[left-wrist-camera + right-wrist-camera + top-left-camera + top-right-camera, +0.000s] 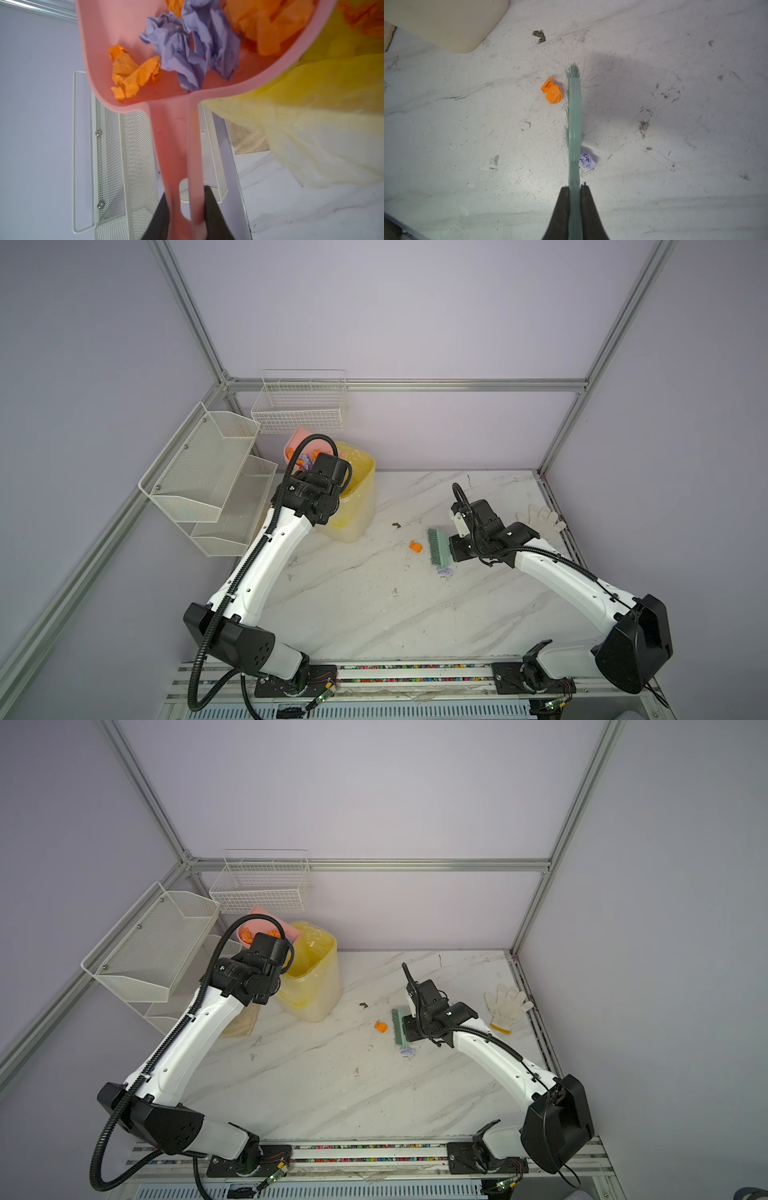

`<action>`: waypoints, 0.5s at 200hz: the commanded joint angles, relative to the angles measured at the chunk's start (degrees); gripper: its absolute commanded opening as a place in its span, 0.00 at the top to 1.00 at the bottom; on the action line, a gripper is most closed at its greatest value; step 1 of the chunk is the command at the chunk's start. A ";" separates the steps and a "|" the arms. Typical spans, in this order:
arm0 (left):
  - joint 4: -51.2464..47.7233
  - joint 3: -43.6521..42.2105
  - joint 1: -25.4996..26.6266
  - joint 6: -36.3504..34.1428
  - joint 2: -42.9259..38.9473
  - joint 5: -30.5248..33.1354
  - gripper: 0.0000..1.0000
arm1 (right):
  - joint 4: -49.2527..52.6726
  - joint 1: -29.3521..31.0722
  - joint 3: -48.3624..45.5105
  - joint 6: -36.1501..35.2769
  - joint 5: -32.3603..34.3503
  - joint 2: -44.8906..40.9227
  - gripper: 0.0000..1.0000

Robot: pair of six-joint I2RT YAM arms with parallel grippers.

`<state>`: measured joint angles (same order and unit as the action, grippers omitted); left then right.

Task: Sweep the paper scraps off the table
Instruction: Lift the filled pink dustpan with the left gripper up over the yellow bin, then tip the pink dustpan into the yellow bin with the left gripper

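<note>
My left gripper (187,193) is shut on the handle of a pink dustpan (116,41), raised beside the rim of the yellow-lined bin (357,489). Several orange and purple paper scraps (182,52) lie in the pan. The wrist hides this gripper in both top views. My right gripper (574,187) is shut on a green brush (574,124), bristles down on the table (374,614). An orange scrap (552,91) (415,546) sits just beside the bristles on the bin's side. A purple scrap (587,162) (407,1051) lies by the brush on its other side.
White mesh shelves (208,472) and a wire basket (299,406) hang at the back left. A white glove (542,518) lies near the right edge. A beige cloth (243,1023) lies under the left arm. A dark crumb (396,524) sits between bin and brush.
</note>
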<state>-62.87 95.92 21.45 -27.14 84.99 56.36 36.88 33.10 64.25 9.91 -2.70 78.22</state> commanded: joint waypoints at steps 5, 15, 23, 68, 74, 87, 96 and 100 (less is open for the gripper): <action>8.33 -5.05 -0.52 -6.96 0.43 6.25 0.98 | -1.03 -0.14 -0.36 -0.40 -0.38 -1.13 1.00; 10.15 -5.88 -0.87 -8.75 0.91 7.63 0.98 | -0.94 -0.14 -0.42 -0.35 -0.30 -1.37 1.00; 11.20 -6.03 -1.14 -9.82 1.36 8.51 0.99 | -0.93 -0.19 -0.56 -0.25 -0.37 -1.69 1.00; 21.11 -7.59 -1.50 -19.96 2.43 13.36 1.00 | -0.68 -0.14 -0.40 -0.15 -0.29 -3.03 1.00; 22.92 -8.25 -1.49 -22.24 2.22 13.58 1.00 | -0.68 -0.14 -0.49 -0.16 -0.38 -3.07 1.00; 27.36 -9.76 -1.51 -26.74 1.73 14.28 1.00 | -0.68 -0.14 -0.52 -0.15 -0.46 -3.07 1.00; 29.19 -10.30 -1.52 -28.75 1.42 14.45 1.00 | -0.76 -0.14 -0.50 -0.16 -0.58 -3.08 1.00; 29.52 -10.38 -1.50 -29.27 1.26 14.40 1.00 | -0.85 -0.14 -0.52 -0.18 -0.55 -3.09 1.00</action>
<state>-43.27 88.36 20.27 -47.51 88.49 67.55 36.77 33.10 64.25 9.93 -2.79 76.40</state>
